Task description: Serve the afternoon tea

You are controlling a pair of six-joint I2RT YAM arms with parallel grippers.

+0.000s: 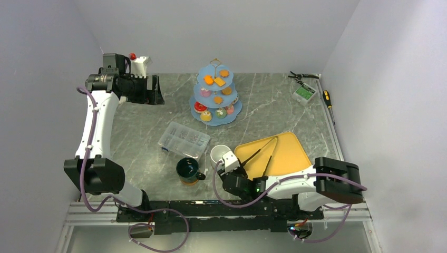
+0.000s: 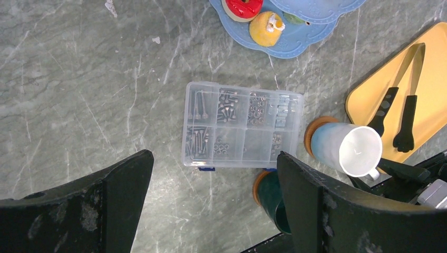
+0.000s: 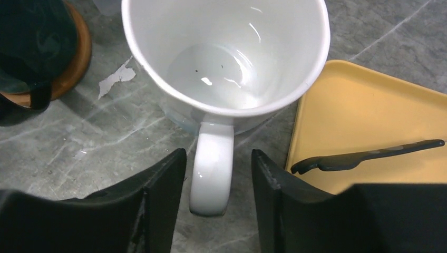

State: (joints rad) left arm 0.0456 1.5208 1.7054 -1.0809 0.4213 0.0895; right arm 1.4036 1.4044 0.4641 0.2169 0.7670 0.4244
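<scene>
The light-blue three-tier stand [image 1: 233, 111] with a gold loop stands at the back centre, with small toy doughnuts and cakes [image 1: 215, 81] on its tiers. A red doughnut [image 2: 242, 6] and a yellow cake [image 2: 269, 27] lie on the lowest tier [image 2: 295, 45]. The white mug [image 1: 219, 154] [image 3: 226, 52] and the dark-green mug [image 1: 187, 169] [image 3: 31, 47] stand upright near the front, each on an orange coaster. My right gripper [image 3: 219, 153] [image 1: 227, 163] is open. Its fingers stand on either side of the white mug's handle [image 3: 212, 174], with a gap at each side. High over the back left, my left gripper [image 2: 215, 158] [image 1: 154, 90] is wide open and holds nothing.
A clear compartment box [image 1: 184, 139] [image 2: 242, 124] of screws lies behind the mugs. Black tongs [image 1: 263, 153] [image 3: 369, 156] rest on a yellow tray [image 1: 292, 150] to the right of the white mug. Pliers [image 1: 303, 76], a small green box [image 1: 304, 93] and a screwdriver [image 1: 328, 98] lie at the back right.
</scene>
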